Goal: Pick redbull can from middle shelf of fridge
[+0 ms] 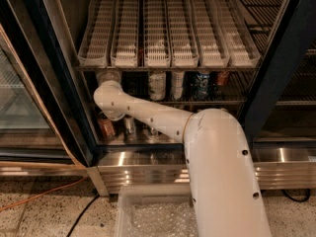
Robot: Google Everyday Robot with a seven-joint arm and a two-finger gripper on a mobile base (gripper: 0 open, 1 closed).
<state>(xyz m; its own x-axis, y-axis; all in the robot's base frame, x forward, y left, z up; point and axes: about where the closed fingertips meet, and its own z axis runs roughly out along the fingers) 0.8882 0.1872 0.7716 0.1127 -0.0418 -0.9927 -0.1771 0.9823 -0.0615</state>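
The fridge (274, 63) stands open in front of me. My white arm reaches into its left side, and its wrist (109, 90) turns up at the left end of the middle shelf (212, 101). The gripper sits beyond the wrist, tucked under the front edge of the white slotted rack (168, 58), so it is hidden. No redbull can shows; the spot where the arm ends is covered. Two white-labelled cans (157, 85), a blue can (200, 84) and a red can (222, 78) stand on the middle shelf to the right of the wrist.
Below the arm, a brown can (105, 127) and slim silver cans (130, 127) stand on the bottom shelf. A ribbed steel base panel (138, 167) runs under the opening. A glass door (19, 98) stands at the left. A clear bin (153, 216) sits on the floor.
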